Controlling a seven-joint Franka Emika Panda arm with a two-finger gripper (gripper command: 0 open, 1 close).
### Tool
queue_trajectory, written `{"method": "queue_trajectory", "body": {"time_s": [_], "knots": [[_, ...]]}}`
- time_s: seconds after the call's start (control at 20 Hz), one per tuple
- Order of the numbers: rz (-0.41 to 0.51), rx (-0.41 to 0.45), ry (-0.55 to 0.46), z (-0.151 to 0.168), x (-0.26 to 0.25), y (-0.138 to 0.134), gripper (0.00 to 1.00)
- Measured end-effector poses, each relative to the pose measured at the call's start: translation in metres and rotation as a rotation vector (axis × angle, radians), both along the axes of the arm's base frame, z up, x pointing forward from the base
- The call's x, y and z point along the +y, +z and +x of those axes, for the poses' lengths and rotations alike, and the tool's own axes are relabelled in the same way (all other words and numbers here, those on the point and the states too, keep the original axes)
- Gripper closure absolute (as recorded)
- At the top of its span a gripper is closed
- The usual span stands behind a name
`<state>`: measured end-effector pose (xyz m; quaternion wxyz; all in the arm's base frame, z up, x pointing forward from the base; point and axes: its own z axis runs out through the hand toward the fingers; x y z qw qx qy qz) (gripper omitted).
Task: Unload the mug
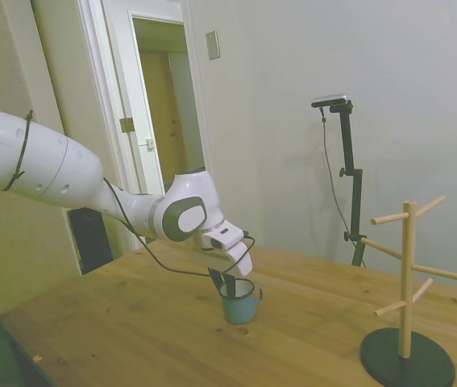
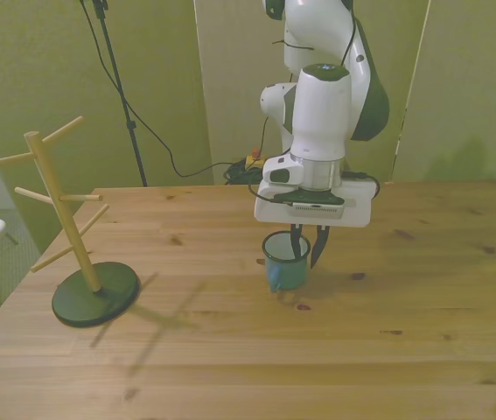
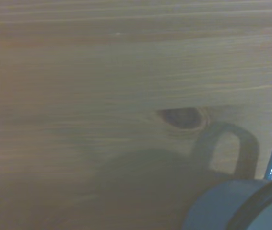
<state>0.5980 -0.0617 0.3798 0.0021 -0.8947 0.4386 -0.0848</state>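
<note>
Teal mug (image 2: pixel 284 269) upright on table (image 2: pixel 422 289), fingers (image 2: pixel 296 247) straddling its rim, fingertips hidden inside.

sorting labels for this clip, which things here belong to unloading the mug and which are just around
Part of the job:
- the mug, upright on the table
- the gripper, one finger inside the mug's rim, one outside
- the mug tree, pegs all bare

Just around:
- nothing else lies on the table

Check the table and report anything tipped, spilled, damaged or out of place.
Nothing stands out. The small teal-blue enamel mug stands upright on the wooden table, with the white arm's gripper at its rim. The wooden peg rack on a dark round base stands upright, pegs bare.
</note>
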Motion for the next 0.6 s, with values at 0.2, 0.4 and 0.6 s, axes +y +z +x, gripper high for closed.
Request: {"method": "queue_trajectory", "body": {"time_s": [0.2, 0.4, 0.6], "knots": [[-0.003, -0.019, 0.005, -0.002, -0.004, 0.012, 0.00], [-0.006, -0.065, 0.014, -0.007, -0.004, 0.042, 0.00], [0.005, -0.095, 0.033, -0.019, 0.007, 0.084, 0.00]]}}
